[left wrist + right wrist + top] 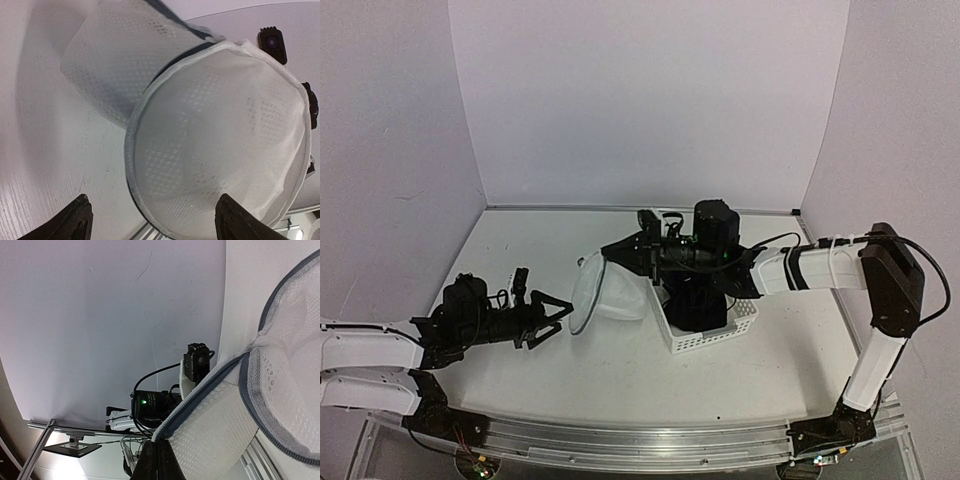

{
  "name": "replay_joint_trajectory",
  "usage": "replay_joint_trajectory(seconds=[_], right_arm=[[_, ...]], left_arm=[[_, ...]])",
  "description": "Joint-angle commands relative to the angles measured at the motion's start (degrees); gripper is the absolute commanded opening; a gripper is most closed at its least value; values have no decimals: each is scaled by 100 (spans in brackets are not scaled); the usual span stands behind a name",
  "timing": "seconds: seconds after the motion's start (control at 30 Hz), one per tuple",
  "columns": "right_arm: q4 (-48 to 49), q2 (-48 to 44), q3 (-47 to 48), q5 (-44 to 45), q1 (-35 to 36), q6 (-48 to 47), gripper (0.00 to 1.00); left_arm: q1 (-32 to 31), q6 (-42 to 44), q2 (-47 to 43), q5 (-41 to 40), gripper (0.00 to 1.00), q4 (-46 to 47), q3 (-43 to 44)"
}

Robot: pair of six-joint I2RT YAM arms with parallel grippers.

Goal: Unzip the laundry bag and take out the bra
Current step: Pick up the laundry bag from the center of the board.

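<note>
The laundry bag [612, 290] is a white mesh cylinder with dark rims, lifted off the table left of the basket. My right gripper [610, 250] is shut on its upper edge. In the right wrist view, the closed fingertips [159, 442] pinch the grey zipper seam of the bag [280, 390]. My left gripper [548, 318] stands open just left of the bag's round end, not touching it. In the left wrist view, that end of the bag [220, 140] fills the view ahead of the spread gripper [152, 200]. A black soft heap, apparently the bra [698, 305], lies in the basket.
A white perforated plastic basket [740, 325] stands right of centre, under the right arm's forearm. Walls close in the table at the back and both sides. The aluminium rail [640, 445] with both arm bases runs along the near edge.
</note>
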Motion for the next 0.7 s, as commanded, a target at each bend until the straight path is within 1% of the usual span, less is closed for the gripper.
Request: replay_joint_trajectory(seconds=[0.0, 0.37, 0.67], right_arm=[[809, 3, -16, -123, -5, 99, 0], [1851, 29, -337, -120, -12, 553, 0], [2126, -88, -144, -114, -17, 635, 0]], left_arm=[[5, -717, 255, 27, 85, 1096, -86], [3, -1650, 745, 108, 85, 2423, -369], [-8, -2224, 1207, 217, 86, 3726, -439]])
